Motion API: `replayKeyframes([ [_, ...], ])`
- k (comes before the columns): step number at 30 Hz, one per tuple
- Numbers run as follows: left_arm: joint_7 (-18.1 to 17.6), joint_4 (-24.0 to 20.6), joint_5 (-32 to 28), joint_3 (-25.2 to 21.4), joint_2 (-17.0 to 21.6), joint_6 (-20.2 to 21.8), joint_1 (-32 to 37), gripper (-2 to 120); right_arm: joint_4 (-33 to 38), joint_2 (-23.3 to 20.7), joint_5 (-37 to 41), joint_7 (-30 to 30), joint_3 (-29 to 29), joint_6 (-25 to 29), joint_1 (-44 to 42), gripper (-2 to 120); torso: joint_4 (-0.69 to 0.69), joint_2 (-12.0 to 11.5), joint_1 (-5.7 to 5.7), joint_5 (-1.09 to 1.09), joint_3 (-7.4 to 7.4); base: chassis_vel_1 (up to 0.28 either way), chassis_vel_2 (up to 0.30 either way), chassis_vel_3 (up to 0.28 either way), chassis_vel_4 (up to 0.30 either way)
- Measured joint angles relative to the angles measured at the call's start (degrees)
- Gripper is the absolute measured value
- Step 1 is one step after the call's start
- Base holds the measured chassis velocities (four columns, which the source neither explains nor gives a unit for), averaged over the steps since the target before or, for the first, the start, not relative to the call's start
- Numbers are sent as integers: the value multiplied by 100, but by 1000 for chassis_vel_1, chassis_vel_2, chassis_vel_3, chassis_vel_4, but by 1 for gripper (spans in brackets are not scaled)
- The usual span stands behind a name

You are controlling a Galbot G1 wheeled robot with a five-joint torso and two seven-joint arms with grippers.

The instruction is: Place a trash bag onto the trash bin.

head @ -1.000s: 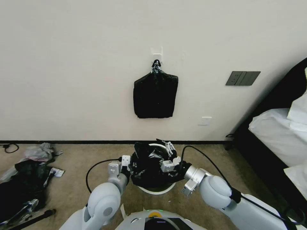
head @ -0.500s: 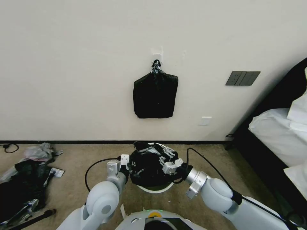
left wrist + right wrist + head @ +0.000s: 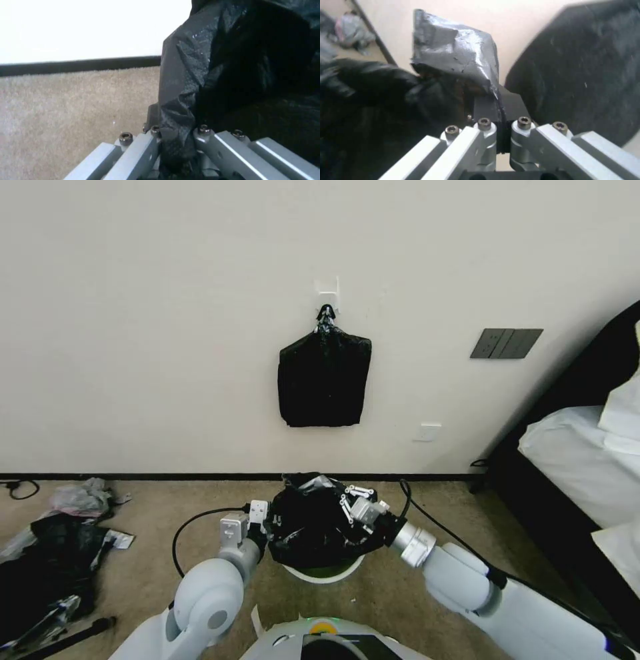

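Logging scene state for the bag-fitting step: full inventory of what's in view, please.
trash bag: 1, glossy black, draped over the bin, held at both sides
trash bin: 1, cream-white, on carpet below the wall hook
sheaf of bags: 1, black, hanging from wall hook
plastic heap: 1, black with grey scraps, floor far left
switch plate: 1, dark grey, wall
bed: 1, white bedding, right
left gripper: shut on bag
right gripper: shut on bag
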Motion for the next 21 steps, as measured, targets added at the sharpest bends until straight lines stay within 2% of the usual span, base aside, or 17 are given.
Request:
replayKeyframes([
  [3, 395, -43, 473, -4, 68, -148, 182, 1, -35, -56, 848, 71, 98, -256, 235, 0, 0, 0, 0, -1, 0, 0, 0, 0, 0],
  [5, 480, -54, 565, -4, 78, -180, 218, 1, -58, -68, 986, 86, 107, -313, 286, 0, 1, 0, 0, -1, 0, 0, 0, 0, 0],
  [8, 1069, -123, 1127, -13, 132, -463, 380, 1, -286, -83, 1664, 119, 117, -667, 506, 0, 0, 0, 0, 0, 0, 0, 0, 0, 0],
  [9, 1069, -123, 1127, -13, 132, -463, 380, 1, -286, -83, 1664, 119, 117, -667, 506, 0, 0, 0, 0, 0, 0, 0, 0, 0, 0],
  [11, 1324, -132, 1408, -53, 151, -658, 452, 1, -429, -115, 1868, 121, 131, -759, 542, 0, 0, 0, 0, 0, 0, 0, 0, 0, 0],
  [21, 1707, -159, 1694, -252, 164, -974, 568, 1, -665, -468, 2469, 63, 266, -937, 436, 0, -1, 0, 0, -1, 0, 0, 0, 0, 0],
])
